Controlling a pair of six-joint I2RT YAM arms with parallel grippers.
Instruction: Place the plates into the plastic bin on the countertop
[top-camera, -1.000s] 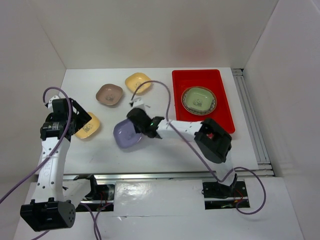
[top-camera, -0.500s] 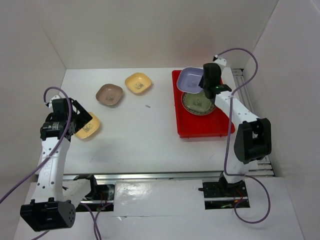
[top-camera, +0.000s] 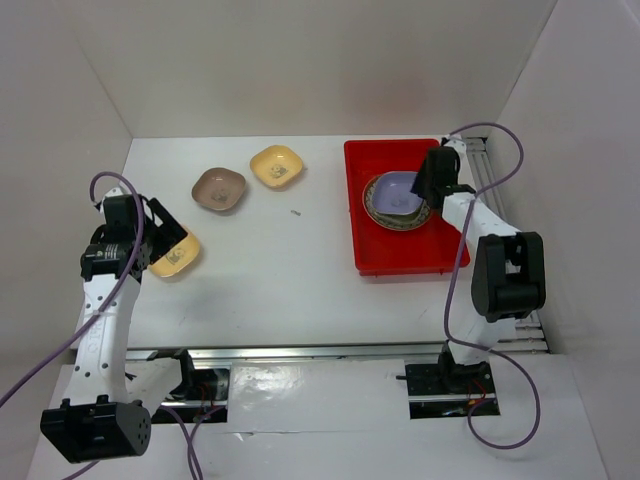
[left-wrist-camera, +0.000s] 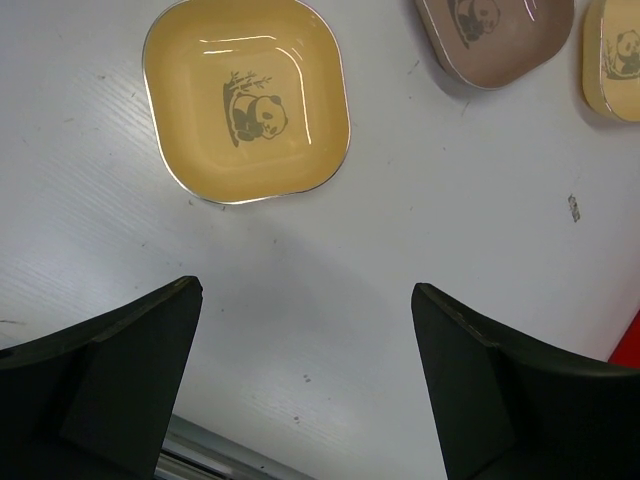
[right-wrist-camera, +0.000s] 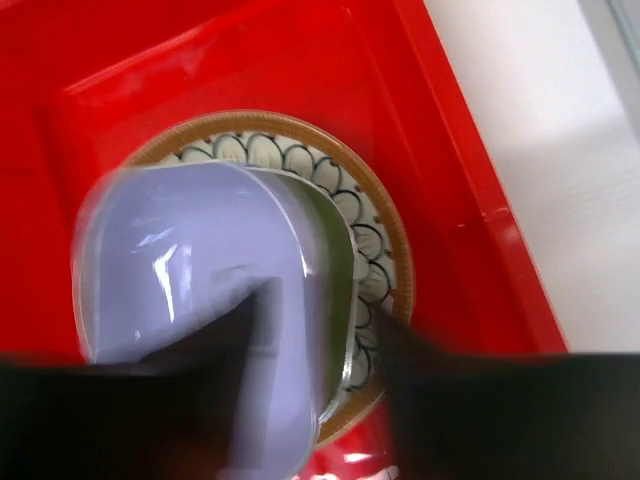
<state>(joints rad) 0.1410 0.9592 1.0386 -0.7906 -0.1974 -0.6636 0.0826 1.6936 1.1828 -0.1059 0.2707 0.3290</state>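
Observation:
The red plastic bin (top-camera: 400, 250) (right-wrist-camera: 250, 70) sits at the back right of the countertop. Inside it lies the round patterned plate (top-camera: 376, 208) (right-wrist-camera: 375, 245), with a green dish (right-wrist-camera: 335, 250) and a lavender dish (top-camera: 398, 190) (right-wrist-camera: 170, 270) stacked on it. My right gripper (top-camera: 430, 182) (right-wrist-camera: 320, 325) is open and blurred, one finger over the lavender dish and the other outside its rim. A yellow dish (top-camera: 178, 256) (left-wrist-camera: 248, 98) lies on the table just ahead of my open left gripper (top-camera: 160, 232) (left-wrist-camera: 305, 292). A brown-pink dish (top-camera: 219, 189) (left-wrist-camera: 495, 35) and another yellow dish (top-camera: 276, 166) (left-wrist-camera: 615, 50) rest further back.
A small dark speck (top-camera: 296, 212) (left-wrist-camera: 573, 207) lies mid-table. A metal rail (top-camera: 500, 230) runs along the table's right side beside the bin. White walls enclose the back and both sides.
My right gripper carried the lavender dish from the table's middle over to the bin, set it onto the stack on the round plate and opened. The left arm stayed still.

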